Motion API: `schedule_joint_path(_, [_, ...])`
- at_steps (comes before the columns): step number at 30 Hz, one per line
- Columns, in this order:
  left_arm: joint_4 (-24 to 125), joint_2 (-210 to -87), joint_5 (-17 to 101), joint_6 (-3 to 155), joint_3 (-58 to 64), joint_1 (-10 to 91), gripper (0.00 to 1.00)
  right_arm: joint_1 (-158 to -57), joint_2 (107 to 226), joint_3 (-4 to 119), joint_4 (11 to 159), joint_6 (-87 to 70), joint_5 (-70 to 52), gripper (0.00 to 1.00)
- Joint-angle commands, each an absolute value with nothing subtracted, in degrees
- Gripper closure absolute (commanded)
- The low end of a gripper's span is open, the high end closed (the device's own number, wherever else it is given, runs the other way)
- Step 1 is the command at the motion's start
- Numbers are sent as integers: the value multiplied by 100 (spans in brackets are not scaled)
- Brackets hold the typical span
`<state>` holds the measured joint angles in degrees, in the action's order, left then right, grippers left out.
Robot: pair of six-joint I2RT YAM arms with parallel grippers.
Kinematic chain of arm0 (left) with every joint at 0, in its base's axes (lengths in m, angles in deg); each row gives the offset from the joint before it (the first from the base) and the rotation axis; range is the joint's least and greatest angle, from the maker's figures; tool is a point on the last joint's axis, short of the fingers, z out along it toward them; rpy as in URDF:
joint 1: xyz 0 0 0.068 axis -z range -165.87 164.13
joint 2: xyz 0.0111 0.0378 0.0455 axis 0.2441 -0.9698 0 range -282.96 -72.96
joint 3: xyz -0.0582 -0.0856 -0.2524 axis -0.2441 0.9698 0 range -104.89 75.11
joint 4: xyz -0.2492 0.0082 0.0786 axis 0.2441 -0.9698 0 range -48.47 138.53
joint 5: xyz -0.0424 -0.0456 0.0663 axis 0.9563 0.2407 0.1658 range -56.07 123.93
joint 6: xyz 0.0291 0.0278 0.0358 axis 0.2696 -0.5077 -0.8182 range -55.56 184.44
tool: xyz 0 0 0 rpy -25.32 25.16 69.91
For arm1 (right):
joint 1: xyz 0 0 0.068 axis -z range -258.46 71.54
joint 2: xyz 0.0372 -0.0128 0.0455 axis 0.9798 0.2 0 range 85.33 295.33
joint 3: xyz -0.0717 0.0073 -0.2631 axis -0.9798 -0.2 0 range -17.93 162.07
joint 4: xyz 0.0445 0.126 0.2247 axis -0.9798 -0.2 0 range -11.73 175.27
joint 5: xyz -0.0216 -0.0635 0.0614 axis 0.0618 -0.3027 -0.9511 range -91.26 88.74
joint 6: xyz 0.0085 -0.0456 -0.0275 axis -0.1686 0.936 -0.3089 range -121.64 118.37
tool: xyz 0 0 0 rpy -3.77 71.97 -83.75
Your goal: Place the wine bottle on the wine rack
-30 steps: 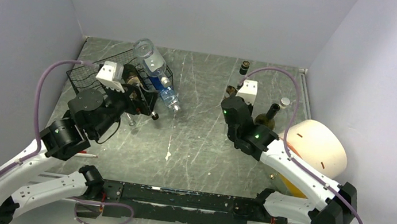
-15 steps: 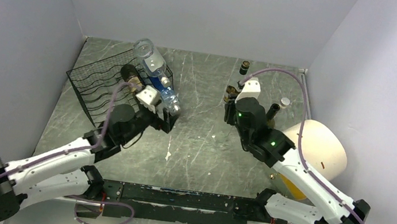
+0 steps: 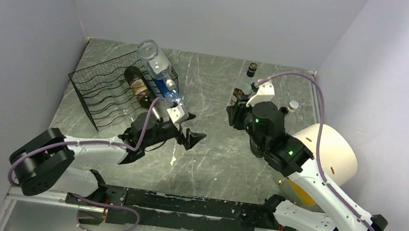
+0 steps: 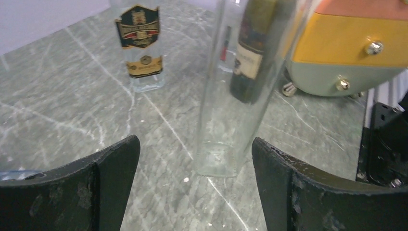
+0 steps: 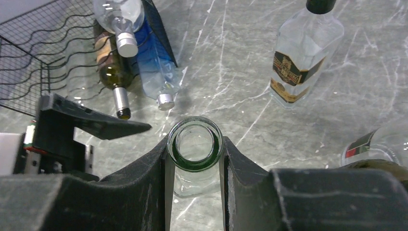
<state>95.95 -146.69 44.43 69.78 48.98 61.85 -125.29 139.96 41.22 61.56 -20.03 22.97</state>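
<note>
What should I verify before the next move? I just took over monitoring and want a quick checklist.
1. Right gripper shut on the clear bottle at its neck: ok.
2. Left gripper jaws open: ok.
3. Clear bottle between the left fingers: not ok, it stands ahead of them.
4. Clear bottle's base resting on the table: cannot tell.
5. Wine rack has free cradles: ok, its left side is bare.
6. Labelled bottle apart from the clear bottle: ok.
</note>
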Motion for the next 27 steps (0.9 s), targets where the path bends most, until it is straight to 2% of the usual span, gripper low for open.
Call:
schedule_joint_path(1, [10949,-14963,5201,6665,5047,6328,10,-12497,13757,4397,6601,-2387,2128,100])
schedule_joint_path(5, [11306,-15263,5429,6512,5052,6433,9,-12499,13722,4384,6740,-2719,1948,100])
schedule_joint_path(11, [11824,-15668,5131,6318,5043,6557,11,-12497,13638,4392,6920,-3047,1619,100])
schedule_joint_path(18, [11880,-15631,4896,5965,5011,6679,24,-12491,13559,4381,6815,-3194,1526,100])
schedule_joint_path(24, [11598,-15683,4931,5847,4789,6710,26,-12496,13403,4210,6821,-3365,1464,100])
schedule_joint_path(27, [11312,-15693,4797,5711,4659,6760,31,-12494,13367,4167,6795,-3367,1387,100])
